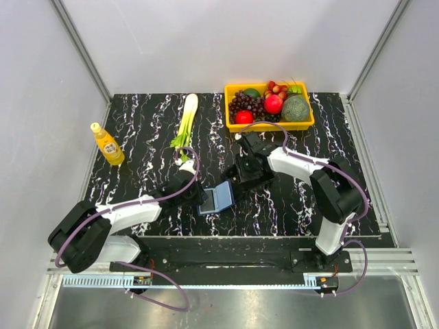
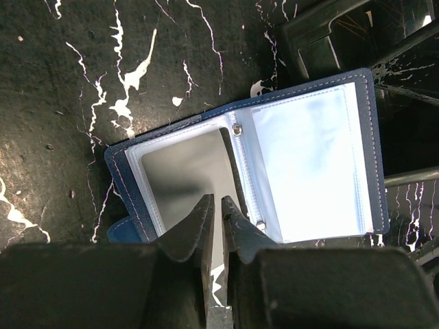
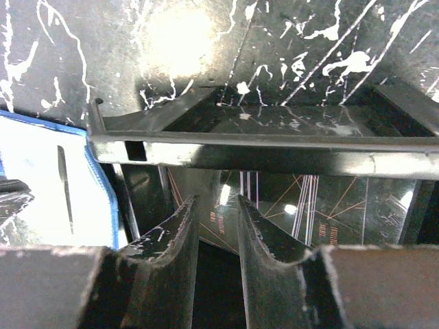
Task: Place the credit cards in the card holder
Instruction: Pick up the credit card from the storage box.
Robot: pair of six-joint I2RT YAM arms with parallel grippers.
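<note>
The navy card holder [image 2: 309,164] lies open on the black marbled table, its clear sleeves facing up; it also shows in the top view [image 1: 218,199] and at the left edge of the right wrist view [image 3: 41,185]. My left gripper [image 2: 217,197] is just above the holder's greyer left page, jaws almost together with nothing seen between them. The black tray [image 3: 274,154] stands just right of the holder. Dark credit cards [image 3: 343,205] with thin orange and pink lines lie inside it. My right gripper [image 3: 216,200] reaches into the tray over a card, jaws a little apart.
A yellow basket [image 1: 234,88] of fruit stands at the back. A leek [image 1: 185,120] lies at the back centre-left and a yellow bottle [image 1: 108,144] stands at the left. The tray's corner [image 2: 322,34] lies beside the holder's far edge.
</note>
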